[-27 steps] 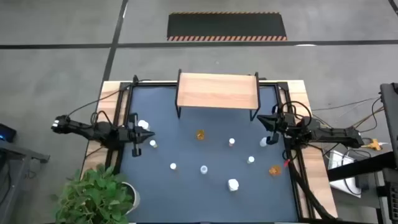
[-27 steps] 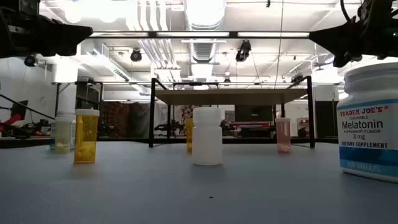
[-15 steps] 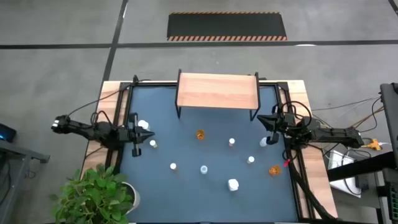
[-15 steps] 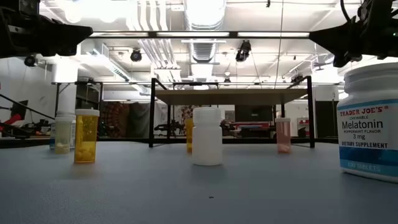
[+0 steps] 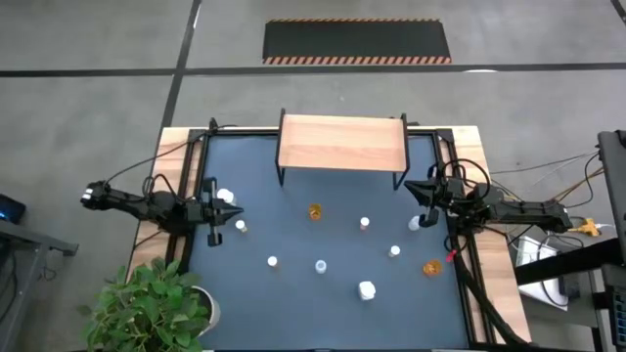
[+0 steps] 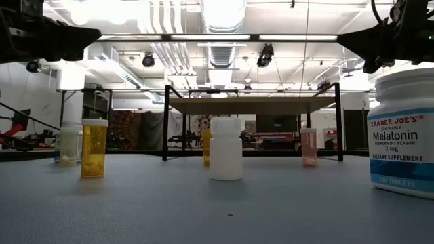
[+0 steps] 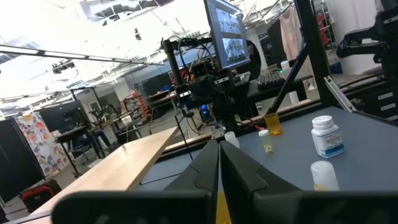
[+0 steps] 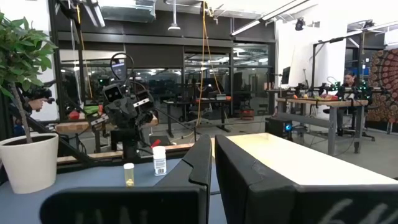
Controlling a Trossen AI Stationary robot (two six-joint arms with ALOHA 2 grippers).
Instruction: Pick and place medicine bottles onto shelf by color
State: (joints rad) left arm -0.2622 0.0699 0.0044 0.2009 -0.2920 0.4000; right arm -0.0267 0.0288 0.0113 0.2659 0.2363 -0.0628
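The light-wood shelf stands on black legs at the far middle of the dark blue mat. Small bottles stand on their bases on the mat: white ones, three orange ones and a pink one. My left gripper hovers at the mat's left edge, shut, between two white bottles. My right gripper hovers at the right edge, shut, near a white bottle. In the low view a white bottle stands before the shelf.
A potted plant sits on the table's near left corner. A black frame and cables run along both sides of the mat. A large Melatonin bottle stands close to the low camera. Open mat lies between shelf and bottles.
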